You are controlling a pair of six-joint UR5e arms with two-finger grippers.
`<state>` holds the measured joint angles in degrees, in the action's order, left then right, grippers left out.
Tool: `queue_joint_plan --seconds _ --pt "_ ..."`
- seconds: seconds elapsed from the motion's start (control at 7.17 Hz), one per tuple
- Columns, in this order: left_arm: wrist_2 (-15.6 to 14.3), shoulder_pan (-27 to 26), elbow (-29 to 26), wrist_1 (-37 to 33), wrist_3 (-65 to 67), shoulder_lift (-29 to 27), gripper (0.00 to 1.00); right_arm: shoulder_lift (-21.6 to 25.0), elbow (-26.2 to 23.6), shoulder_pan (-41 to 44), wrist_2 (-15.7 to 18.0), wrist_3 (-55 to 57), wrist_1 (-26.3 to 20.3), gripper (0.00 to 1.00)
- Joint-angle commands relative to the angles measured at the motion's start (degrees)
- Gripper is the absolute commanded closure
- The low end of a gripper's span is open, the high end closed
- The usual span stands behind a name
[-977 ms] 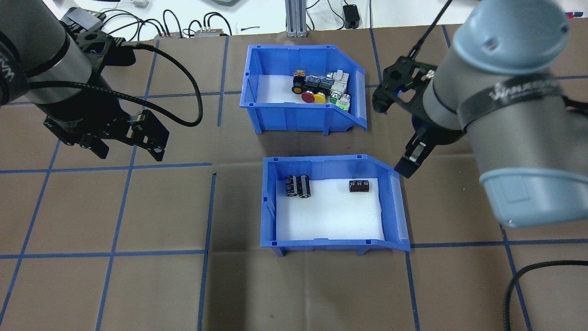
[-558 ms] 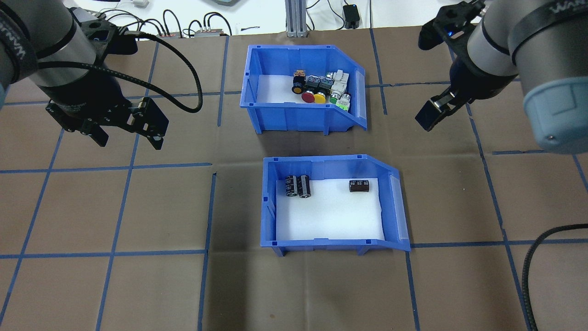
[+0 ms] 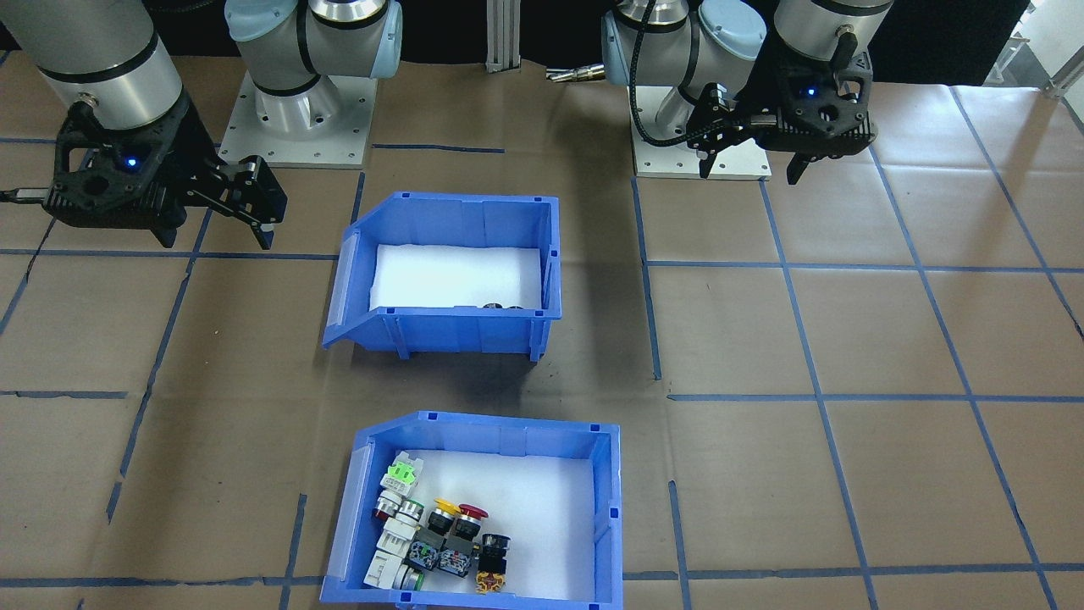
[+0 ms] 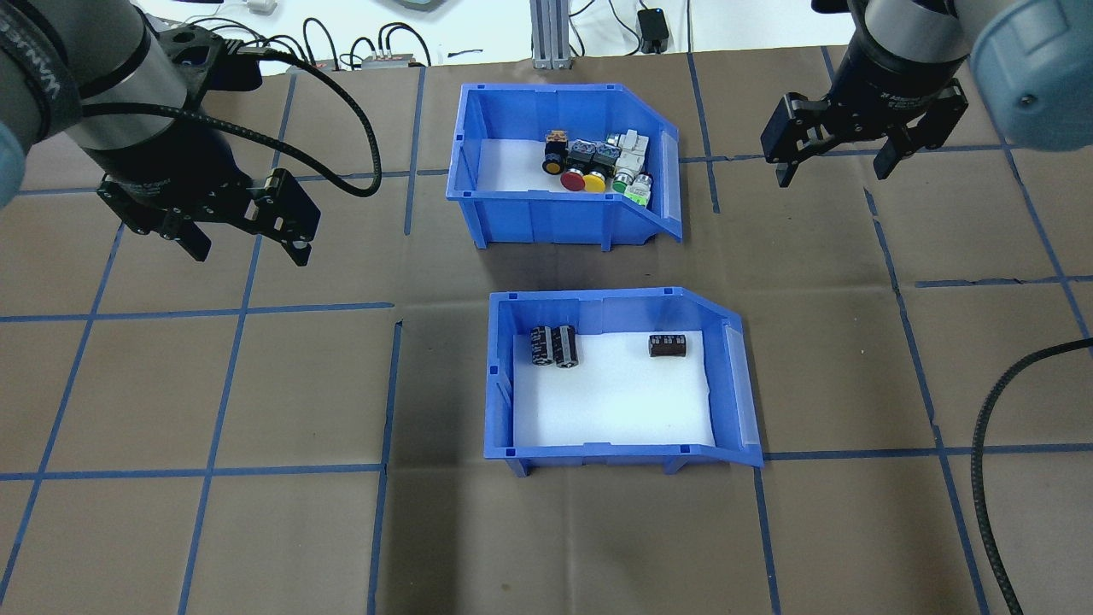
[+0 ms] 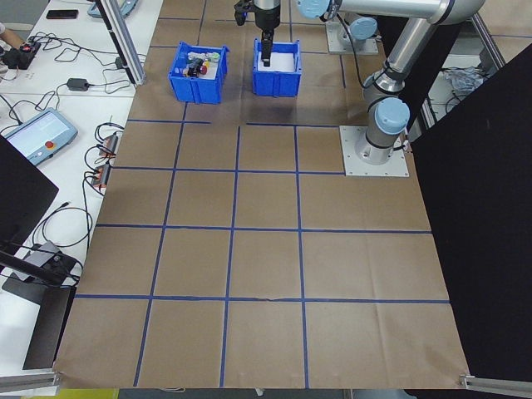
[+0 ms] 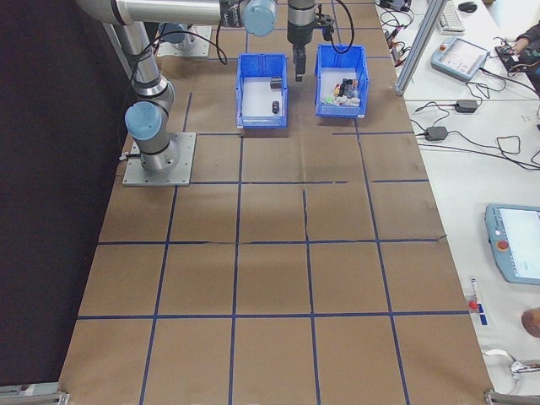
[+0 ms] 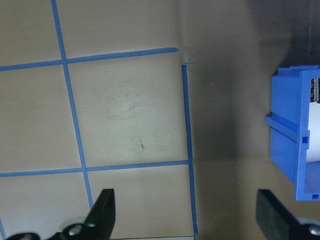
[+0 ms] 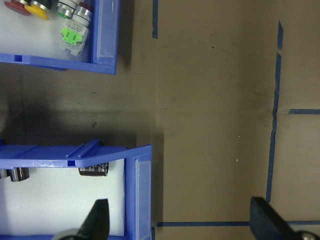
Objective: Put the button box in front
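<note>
The button box [image 4: 555, 220] is a blue bin with a white liner and coloured push-buttons [image 4: 598, 166], standing on the far side of the table; it is the lower bin [image 3: 605, 508] in the front-facing view. A second blue bin [image 4: 615, 457] with dark cylinders [image 4: 553, 346] sits nearer the robot. My left gripper [image 4: 248, 254] hovers open and empty, well to the left of both bins. To the right of the button box, my right gripper [image 4: 832, 175] also hangs open and empty. The right wrist view shows a corner of the button box [image 8: 107, 35].
Cables and small devices lie beyond the table's far edge, beside an aluminium post [image 4: 551, 34]. A black cable [image 4: 990, 427] loops in at the right. The arm bases [image 3: 301, 127] stand behind the near bin. Brown paper with blue tape lines covers the table.
The right gripper has risen from beside the near bin's sloped end, swung to the far right and turned square to the camera. The left gripper shifted slightly away. Both bins stayed put.
</note>
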<state>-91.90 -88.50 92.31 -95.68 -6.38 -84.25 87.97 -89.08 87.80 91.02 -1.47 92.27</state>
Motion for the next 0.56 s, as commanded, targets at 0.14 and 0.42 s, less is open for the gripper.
queue_joint_plan --seconds 0.14,0.42 --pt "-0.03 0.00 0.33 0.14 0.40 0.41 0.00 -0.25 0.31 0.10 -1.01 1.99 -0.87 0.00" --pt "-0.03 0.00 0.15 0.14 0.40 0.41 0.00 -0.52 0.31 0.10 -0.93 1.99 -0.87 0.00"
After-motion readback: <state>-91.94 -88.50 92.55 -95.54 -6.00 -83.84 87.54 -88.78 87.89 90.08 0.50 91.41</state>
